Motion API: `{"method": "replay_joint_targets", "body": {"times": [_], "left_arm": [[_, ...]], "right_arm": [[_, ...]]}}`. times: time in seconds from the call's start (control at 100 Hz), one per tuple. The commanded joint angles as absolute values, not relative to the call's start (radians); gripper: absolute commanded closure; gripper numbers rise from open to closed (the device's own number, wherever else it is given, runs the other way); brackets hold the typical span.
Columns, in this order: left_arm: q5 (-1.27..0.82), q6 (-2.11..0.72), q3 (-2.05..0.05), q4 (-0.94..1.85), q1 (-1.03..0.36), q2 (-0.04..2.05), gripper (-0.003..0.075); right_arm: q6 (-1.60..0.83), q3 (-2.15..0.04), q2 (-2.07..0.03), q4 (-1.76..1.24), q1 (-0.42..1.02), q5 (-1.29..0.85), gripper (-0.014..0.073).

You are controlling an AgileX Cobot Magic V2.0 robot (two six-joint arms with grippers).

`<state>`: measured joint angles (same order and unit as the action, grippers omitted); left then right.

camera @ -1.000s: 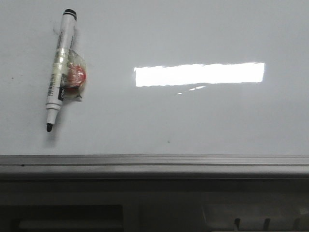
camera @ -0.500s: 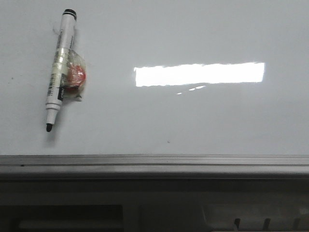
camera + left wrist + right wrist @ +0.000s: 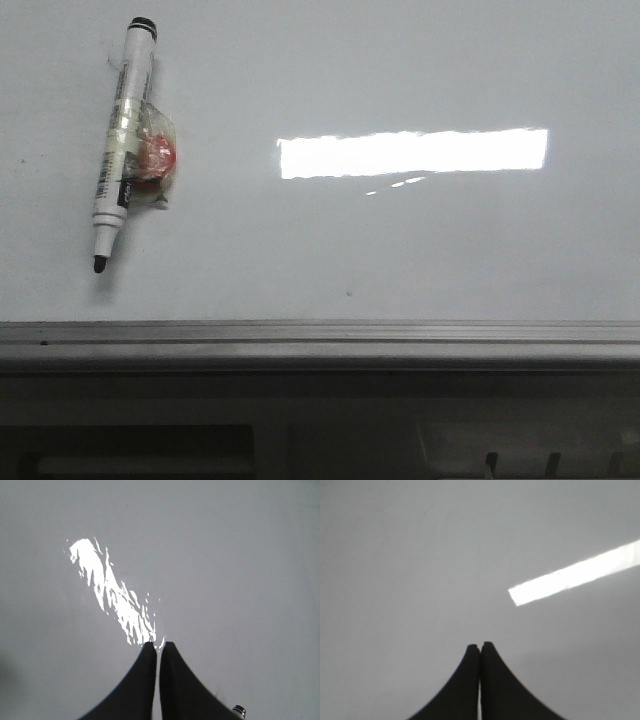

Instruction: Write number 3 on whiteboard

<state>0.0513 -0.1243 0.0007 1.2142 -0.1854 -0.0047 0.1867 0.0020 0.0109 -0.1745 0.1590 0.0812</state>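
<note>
Front view shows us the whiteboard (image 3: 400,250) with an uncapped marker (image 3: 122,150) lying at its far left, label print too small to read. Our left gripper (image 3: 158,647) and right gripper (image 3: 480,647) hover over bare board, fingertips pressed together, empty.

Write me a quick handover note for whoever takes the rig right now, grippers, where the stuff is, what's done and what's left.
Left gripper: fingers shut, holding nothing, above bare board.
Right gripper: fingers shut, holding nothing, above bare board.
Marker: uncapped, lying on the whiteboard at front view's left, tip toward the near rail, with a red piece taped to its barrel. Neither arm shows in the front view.
Done: nothing; no number 3 or any stroke is on the board, only the ceiling light's glare.
Left: pick up the marker, write the 3.
</note>
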Motion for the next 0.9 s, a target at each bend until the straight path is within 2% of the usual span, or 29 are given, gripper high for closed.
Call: {"method": "replay_joint_targets", "body": {"times": [0.0,0.1,0.18,0.27,0.34,0.42,0.47,0.52,0.58,0.7,0.89], "left_arm": [[0.084,-0.127,-0.006,1.220,-0.186,-0.028,0.0741],[0.038,-0.169,-0.063,1.064,-0.186,-0.026,0.0741],[-0.115,-0.237,-0.163,0.879,-0.186,0.011,0.0740],[-0.329,-0.279,-0.295,0.694,-0.186,0.102,0.0715],[-0.458,-0.344,-0.382,0.637,-0.186,0.191,0.0614],[-0.533,-0.432,-0.451,0.637,-0.186,0.287,0.0429],[-0.559,-0.444,-0.480,0.650,-0.186,0.347,0.0338],[-0.592,-0.444,-0.503,0.677,-0.186,0.410,0.0296],[-0.643,-0.448,-0.523,0.724,-0.186,0.493,0.0311],[-0.699,-0.503,-0.541,0.819,-0.186,0.642,0.0391],[-0.707,-0.575,-0.602,0.863,-0.196,0.813,0.0395]], "right_arm": [[0.187,-0.062,0.023,-0.192,0.158,0.165,0.0655],[0.187,-0.149,-0.006,-0.186,0.158,0.046,0.0654],[0.187,-0.228,-0.054,-0.148,0.158,-0.091,0.0636],[0.180,-0.311,-0.116,-0.115,0.158,-0.202,0.0533],[0.175,-0.360,-0.173,-0.115,0.158,-0.233,0.0403],[0.175,-0.396,-0.226,-0.115,0.158,-0.238,0.0289],[0.175,-0.415,-0.257,-0.115,0.158,-0.246,0.0248],[0.175,-0.432,-0.284,-0.115,0.158,-0.262,0.0238],[0.175,-0.449,-0.313,-0.115,0.160,-0.276,0.0238],[0.175,-0.456,-0.342,-0.119,0.160,-0.278,0.0238],[0.175,-0.456,-0.344,-0.119,0.160,-0.280,0.0238]]}}
